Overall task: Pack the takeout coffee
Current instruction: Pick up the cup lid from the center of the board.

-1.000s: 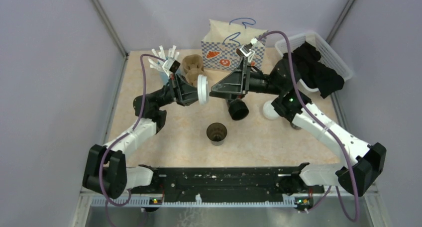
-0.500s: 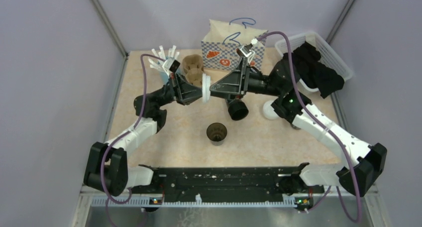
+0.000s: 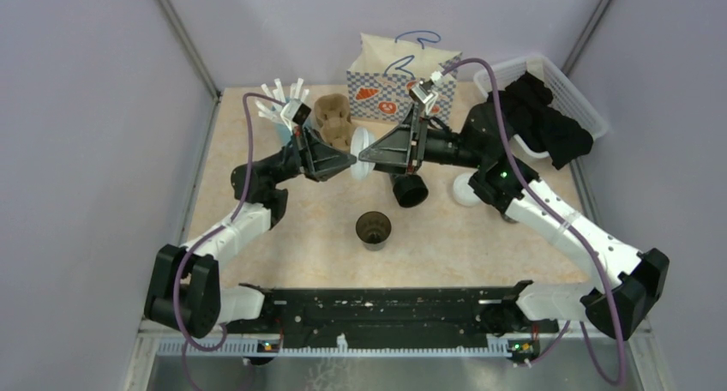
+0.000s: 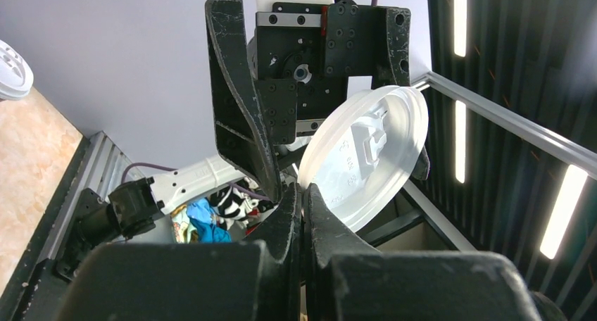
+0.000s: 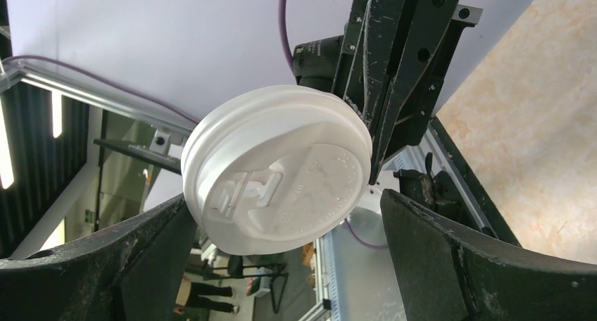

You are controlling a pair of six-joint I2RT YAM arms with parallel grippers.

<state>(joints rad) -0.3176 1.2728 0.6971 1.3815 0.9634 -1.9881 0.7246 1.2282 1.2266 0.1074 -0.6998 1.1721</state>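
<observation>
My left gripper [image 3: 352,161] is shut on the rim of a round white sip lid [image 3: 363,153], held in the air above the table's middle. In the left wrist view the lid [image 4: 366,159] stands just past my pinched fingertips [image 4: 303,194]. My right gripper [image 3: 367,156] faces it, open, and the lid [image 5: 278,187] sits between its wide-spread fingers [image 5: 436,257] without a visible touch. One black takeout coffee cup [image 3: 374,228] stands upright and lidless near the front. Another black cup [image 3: 410,188] lies on its side under the right arm.
A second white lid [image 3: 467,189] lies on the table to the right. The brown pulp carrier [image 3: 333,121] and a light-blue cup of straws [image 3: 279,108] stand at the back left, a checked paper bag [image 3: 399,87] at the back, and a white basket [image 3: 557,82] of dark cloth at the back right.
The left gripper has stayed in place, and the lid has turned. The right gripper has barely moved, but its open fingers now stand around the lid.
</observation>
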